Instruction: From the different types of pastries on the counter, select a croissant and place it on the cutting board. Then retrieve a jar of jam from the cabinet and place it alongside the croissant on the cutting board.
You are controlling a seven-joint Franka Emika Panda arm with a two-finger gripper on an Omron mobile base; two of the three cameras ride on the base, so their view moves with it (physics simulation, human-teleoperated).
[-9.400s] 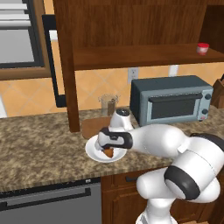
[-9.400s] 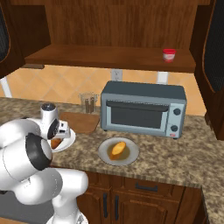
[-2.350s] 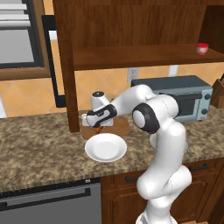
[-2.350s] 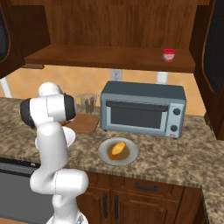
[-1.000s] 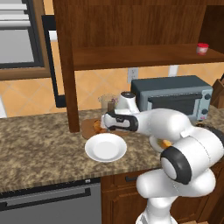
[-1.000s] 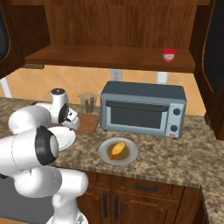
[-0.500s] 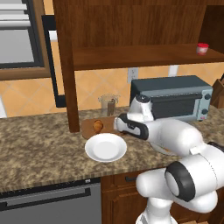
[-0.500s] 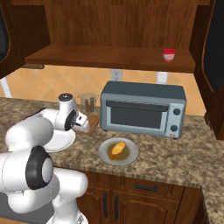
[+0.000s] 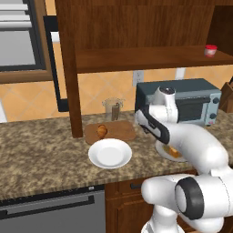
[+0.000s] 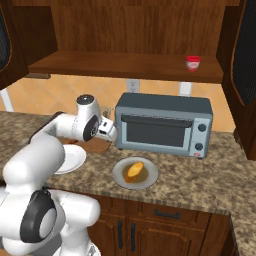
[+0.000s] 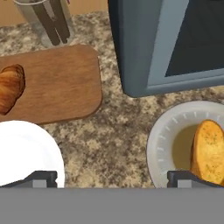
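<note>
Red-lidded, the tiny pale jar of jam (image 9: 210, 50) sits on the dark wooden cabinet (image 9: 136, 59) shelf, up and to the right of the empty, open two-finger gripper (image 10: 111, 131); the oblong orange-brown croissant (image 11: 9, 87) lies on the reddish-brown wooden cutting board (image 11: 61, 83).

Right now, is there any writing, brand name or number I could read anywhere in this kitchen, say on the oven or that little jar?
None can be read.
The toaster oven: two plain knobs, no brand or numbers.
The jar: red lid, no label to be made out.
The cutting board and both plates: bare.
</note>
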